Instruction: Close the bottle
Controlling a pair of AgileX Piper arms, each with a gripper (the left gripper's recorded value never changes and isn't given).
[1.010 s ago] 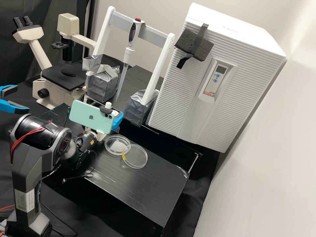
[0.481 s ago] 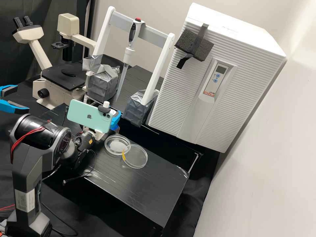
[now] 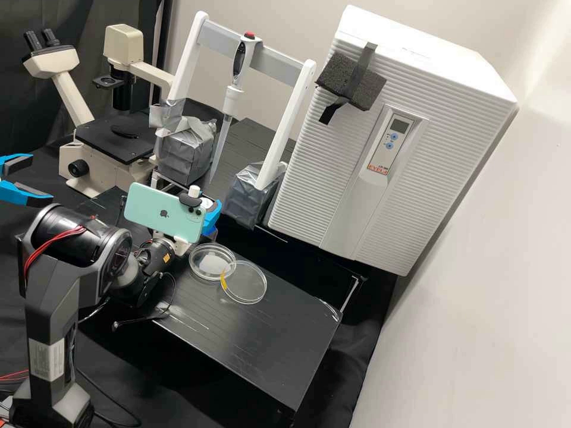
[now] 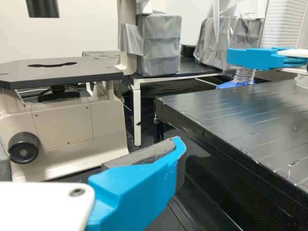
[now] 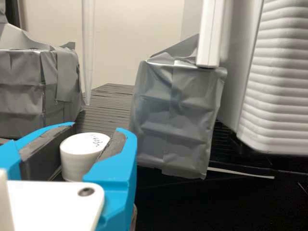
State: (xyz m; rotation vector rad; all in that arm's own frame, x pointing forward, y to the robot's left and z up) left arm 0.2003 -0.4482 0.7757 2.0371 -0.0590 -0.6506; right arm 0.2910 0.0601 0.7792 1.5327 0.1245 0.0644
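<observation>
My right gripper (image 5: 86, 138) is shut on a white bottle cap (image 5: 84, 150), which sits upright between its blue fingers. In the high view that gripper (image 3: 213, 209) hangs at the back left corner of the black platform (image 3: 262, 333), partly behind a mint-green phone. The left wrist view shows the same gripper (image 4: 257, 57) directly above a clear plastic bottle (image 4: 244, 76); whether cap and bottle neck touch is hidden. My left gripper (image 3: 28, 177) stands open at the far left, off the platform, with nothing between its fingers (image 4: 144, 175).
Two clear petri dishes (image 3: 211, 260) (image 3: 245, 283) lie on the platform near the right gripper. A microscope (image 3: 101, 142) stands at the back left. A pipette (image 3: 229, 107) hangs from a white stand with grey taped feet (image 3: 250, 193). A large white ribbed machine (image 3: 404, 131) is to the right.
The right gripper with the cap shifted slightly left, then back right. Its arm's elbow nudged a little to the right. The left gripper has kept still.
</observation>
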